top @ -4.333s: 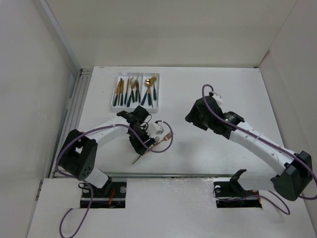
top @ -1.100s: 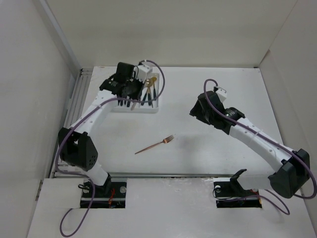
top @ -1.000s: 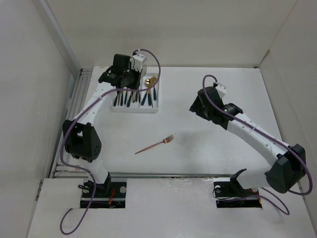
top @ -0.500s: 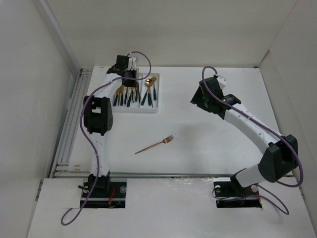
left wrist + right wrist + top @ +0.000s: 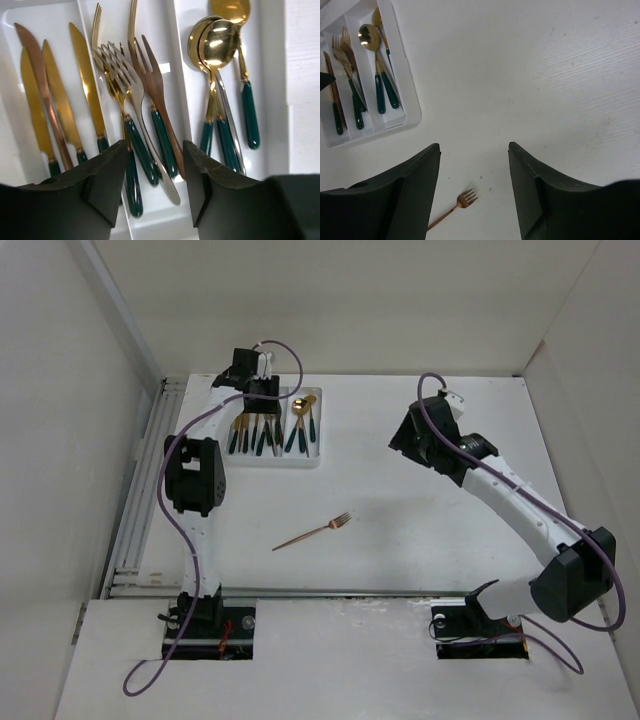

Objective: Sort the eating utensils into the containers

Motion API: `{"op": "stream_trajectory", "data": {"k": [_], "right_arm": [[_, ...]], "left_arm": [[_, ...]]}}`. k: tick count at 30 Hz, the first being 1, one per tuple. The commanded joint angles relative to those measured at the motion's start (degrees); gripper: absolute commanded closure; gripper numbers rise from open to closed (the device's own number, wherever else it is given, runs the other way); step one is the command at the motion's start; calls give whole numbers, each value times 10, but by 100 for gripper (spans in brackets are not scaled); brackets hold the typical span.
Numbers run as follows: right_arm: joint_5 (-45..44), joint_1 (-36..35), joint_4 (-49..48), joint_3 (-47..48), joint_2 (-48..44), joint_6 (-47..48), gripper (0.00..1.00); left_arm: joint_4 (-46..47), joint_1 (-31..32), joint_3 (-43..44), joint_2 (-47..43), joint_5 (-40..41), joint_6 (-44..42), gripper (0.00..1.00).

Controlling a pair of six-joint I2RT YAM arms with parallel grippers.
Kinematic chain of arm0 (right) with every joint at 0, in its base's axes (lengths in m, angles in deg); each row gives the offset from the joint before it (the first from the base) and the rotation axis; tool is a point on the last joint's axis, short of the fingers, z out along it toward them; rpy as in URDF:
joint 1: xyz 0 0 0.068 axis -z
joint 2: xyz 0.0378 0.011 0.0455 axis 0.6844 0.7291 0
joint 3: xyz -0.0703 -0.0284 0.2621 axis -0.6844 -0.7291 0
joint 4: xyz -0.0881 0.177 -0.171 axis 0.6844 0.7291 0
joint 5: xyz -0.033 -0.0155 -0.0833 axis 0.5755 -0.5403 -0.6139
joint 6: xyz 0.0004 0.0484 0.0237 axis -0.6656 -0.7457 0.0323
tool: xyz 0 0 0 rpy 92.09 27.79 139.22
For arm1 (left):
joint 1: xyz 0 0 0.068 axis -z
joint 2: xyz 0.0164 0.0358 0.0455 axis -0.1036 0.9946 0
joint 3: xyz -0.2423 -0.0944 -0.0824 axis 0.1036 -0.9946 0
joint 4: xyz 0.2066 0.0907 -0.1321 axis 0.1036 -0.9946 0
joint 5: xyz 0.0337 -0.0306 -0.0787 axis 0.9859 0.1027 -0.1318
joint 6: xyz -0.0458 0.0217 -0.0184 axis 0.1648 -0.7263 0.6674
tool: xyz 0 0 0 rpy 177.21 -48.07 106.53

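My left gripper (image 5: 154, 147) is hovering over the white tray (image 5: 177, 60), my two fingers standing apart with nothing pinched between them. In the left wrist view the forks (image 5: 150, 80) are lying piled in the middle compartment, their handle ends reaching the gap between my fingers at the bottom centre of the frame. The knives (image 5: 62, 100) are lying in the compartment on the left of the frame and the spoons (image 5: 220, 42) in the one on the right, dark green handles pointing toward the bottom edge. In the top view this gripper is sitting at the upper left of the frame, by the tray.

My right gripper (image 5: 474, 150) is hanging above the white table (image 5: 545, 75), also spread wide and gripping nothing. One copper fork (image 5: 466, 198) is lying alone on the table at the bottom of the right wrist frame, just below the gap between my fingers, tines pointing to the upper right. In the top view it is lying near the centre, well apart from the tray and from both grippers.
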Motion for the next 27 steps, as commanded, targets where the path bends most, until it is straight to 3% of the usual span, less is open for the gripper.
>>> {"op": "stream_trajectory", "data": {"k": [1, 3, 6, 11, 14, 17, 21, 27], "right_arm": [[-19, -19, 5, 0, -41, 2, 37], [-25, -35, 12, -7, -53, 2, 37], [-30, -64, 18, -35, -79, -9, 37], [-36, -103, 37, -82, -131, -56, 35], [-36, -118, 51, -111, -165, -85, 33], [-31, -118, 56, -141, -200, -98, 32], [-31, -118, 64, -158, -257, -109, 31], [-43, -118, 92, -158, -289, -121, 31]], "left_arm": [[-4, 5, -12, -138, -5, -14, 54], [-4, 32, -75, -188, -11, -75, 50], [-4, 73, -191, -291, -48, -157, 34], [-141, 148, -356, -385, -115, -365, 32], [-147, 228, -474, -436, -84, -379, 32], [-108, 264, -554, -460, -75, -370, 32], [-53, 308, -600, -456, -36, -341, 31], [-38, 338, -589, -363, -26, -313, 31]]}}
